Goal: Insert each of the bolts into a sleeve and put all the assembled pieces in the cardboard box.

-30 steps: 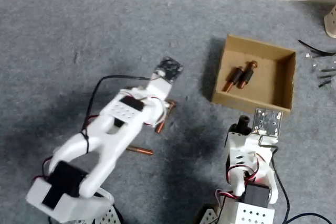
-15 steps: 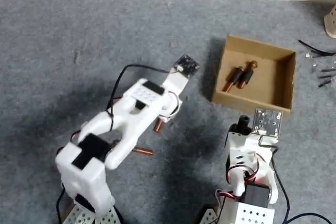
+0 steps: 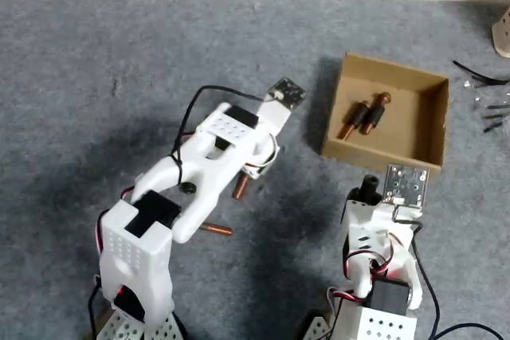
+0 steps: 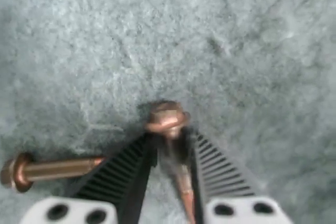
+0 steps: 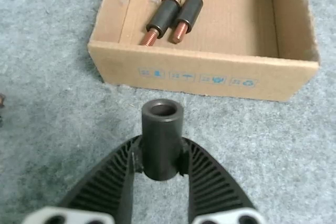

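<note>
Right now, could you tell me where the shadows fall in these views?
High view: soft shadow on the carpet beside the left arm, and left of the cardboard box. Left wrist view: dark patch beside the head of the bolt between the fingers.

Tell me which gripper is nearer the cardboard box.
Right. The right gripper, holding a sleeve, sits just short of the cardboard box; the left gripper, closing on a bolt, is farther off over the carpet.

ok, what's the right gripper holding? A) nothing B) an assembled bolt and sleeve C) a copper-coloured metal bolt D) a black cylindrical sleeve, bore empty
D: the right gripper is shut on a black cylindrical sleeve whose open bore holds no bolt.
</note>
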